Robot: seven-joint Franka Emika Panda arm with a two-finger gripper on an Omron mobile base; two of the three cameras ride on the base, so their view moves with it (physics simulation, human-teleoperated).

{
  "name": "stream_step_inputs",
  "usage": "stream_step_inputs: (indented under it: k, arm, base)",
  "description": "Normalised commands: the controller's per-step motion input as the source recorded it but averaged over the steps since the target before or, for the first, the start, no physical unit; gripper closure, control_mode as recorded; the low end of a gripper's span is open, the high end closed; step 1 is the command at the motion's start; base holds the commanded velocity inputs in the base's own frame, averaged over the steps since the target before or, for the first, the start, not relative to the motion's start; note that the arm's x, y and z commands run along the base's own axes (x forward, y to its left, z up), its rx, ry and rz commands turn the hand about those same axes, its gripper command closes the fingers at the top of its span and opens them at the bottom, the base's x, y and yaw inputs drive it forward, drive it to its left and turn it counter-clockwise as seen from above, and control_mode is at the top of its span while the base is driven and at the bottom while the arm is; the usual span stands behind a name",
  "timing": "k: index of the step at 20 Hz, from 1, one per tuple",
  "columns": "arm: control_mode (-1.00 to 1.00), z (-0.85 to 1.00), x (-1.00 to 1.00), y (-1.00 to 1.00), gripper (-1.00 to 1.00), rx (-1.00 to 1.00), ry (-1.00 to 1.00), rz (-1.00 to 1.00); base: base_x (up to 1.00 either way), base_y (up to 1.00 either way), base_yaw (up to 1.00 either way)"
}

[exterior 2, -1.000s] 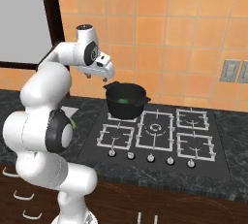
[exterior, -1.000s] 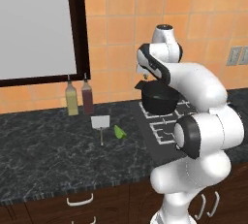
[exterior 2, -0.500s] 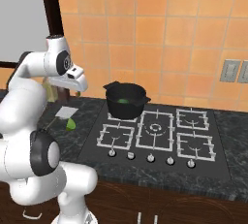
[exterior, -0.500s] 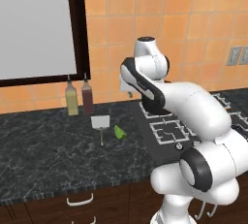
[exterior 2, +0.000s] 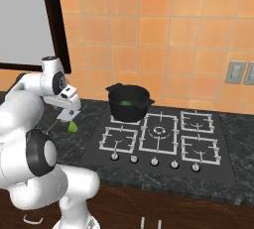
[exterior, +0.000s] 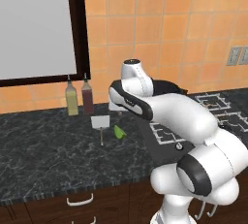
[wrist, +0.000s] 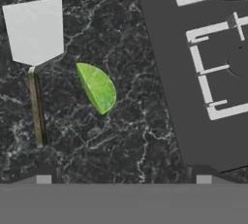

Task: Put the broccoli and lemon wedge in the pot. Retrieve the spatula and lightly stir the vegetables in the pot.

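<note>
The lemon wedge (wrist: 98,87) lies on the dark counter just right of the spatula (wrist: 36,31), whose pale blade points toward the wall with its tan handle toward the counter front. My gripper (wrist: 123,179) hangs open above the counter, with the wedge ahead between its widely spread tips and nothing held. From the right base view the gripper (exterior 2: 73,110) hovers over the lemon wedge (exterior 2: 73,127), left of the stove. The black pot (exterior 2: 129,102) stands on the back-left burner with the green broccoli (exterior 2: 127,103) inside. From the left, the spatula (exterior: 100,122) and lemon wedge (exterior: 119,132) sit beside my arm.
Two bottles (exterior: 79,99) stand against the wall behind the spatula. The black stove top (exterior 2: 158,139) with its burner grates and front knobs begins just right of the wedge. A dark-framed window (exterior: 38,24) is on the wall at the left.
The arm has swung left from over the pot to above the counter by the lemon wedge and spatula. The gripper has stayed open and empty.
</note>
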Motion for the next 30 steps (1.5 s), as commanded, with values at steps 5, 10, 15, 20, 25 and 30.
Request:
stream_step_inputs:
  k: [5, 10, 15, 20, 25, 30]
  arm:
    - [-1.0, -0.81, 0.48, 0.18, -1.0, 0.0, 0.14, -0.04]
    - [-1.0, -0.68, 0.32, 0.15, -1.0, -0.02, 0.08, -0.03]
    - [-1.0, -0.53, 0.37, 0.0, -1.0, -0.06, 0.01, -0.04]
    - [-1.0, -0.47, 0.27, 0.0, -1.0, -0.05, 0.0, -0.03]
    - [-1.0, -0.4, -0.03, 0.01, -1.0, 0.0, 0.0, 0.0]
    - [-1.0, -0.36, 0.0, 0.0, 1.0, 0.0, 0.0, -0.02]
  base:
    - [0.0, 0.0, 0.0]
    - [0.0, 0.0, 0.0]
    - [0.0, 0.0, 0.0]
    - [0.0, 0.0, 0.0]
    - [0.0, 0.0, 0.0]
    - [0.0, 0.0, 0.0]
